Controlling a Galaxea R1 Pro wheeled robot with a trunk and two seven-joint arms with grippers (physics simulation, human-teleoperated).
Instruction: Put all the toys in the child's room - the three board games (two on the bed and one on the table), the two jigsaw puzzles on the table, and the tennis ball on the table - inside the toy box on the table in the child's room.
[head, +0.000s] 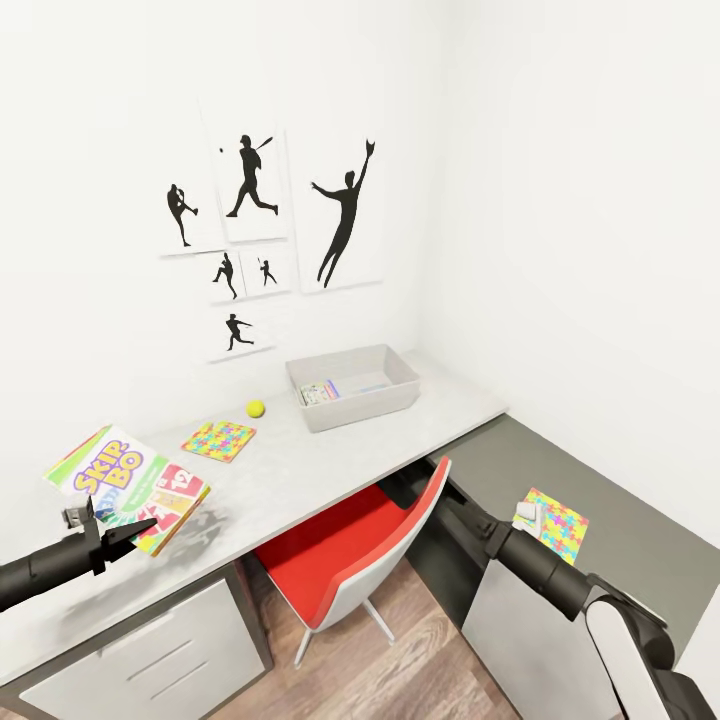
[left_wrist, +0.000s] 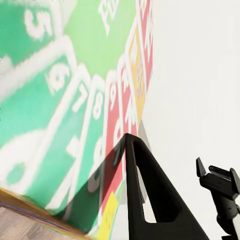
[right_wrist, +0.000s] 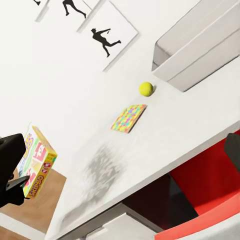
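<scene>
My left gripper (head: 125, 525) (left_wrist: 167, 155) is shut on a corner of the white-green Skip-Bo board game (head: 130, 485) (left_wrist: 75, 100) (right_wrist: 40, 160), holding it tilted in the air over the left end of the table (head: 300, 470). The grey toy box (head: 365, 408) (right_wrist: 200, 50) stands at the back by the wall, with flat printed boxes lying inside. The tennis ball (head: 256, 408) (right_wrist: 146, 88) rests left of it, with one jigsaw puzzle (head: 219, 440) (right_wrist: 129, 118) nearby. A second jigsaw puzzle (head: 555, 525) lies on the dark top. My right gripper (head: 430, 488) hangs open by the chair, holding nothing.
A red and white chair (head: 350, 550) (right_wrist: 210, 180) is tucked under the pale top. White drawers (head: 150, 650) sit below the left end. The dark grey top (head: 620, 540) runs along the right wall. Black sports silhouettes (head: 250, 180) hang above the table.
</scene>
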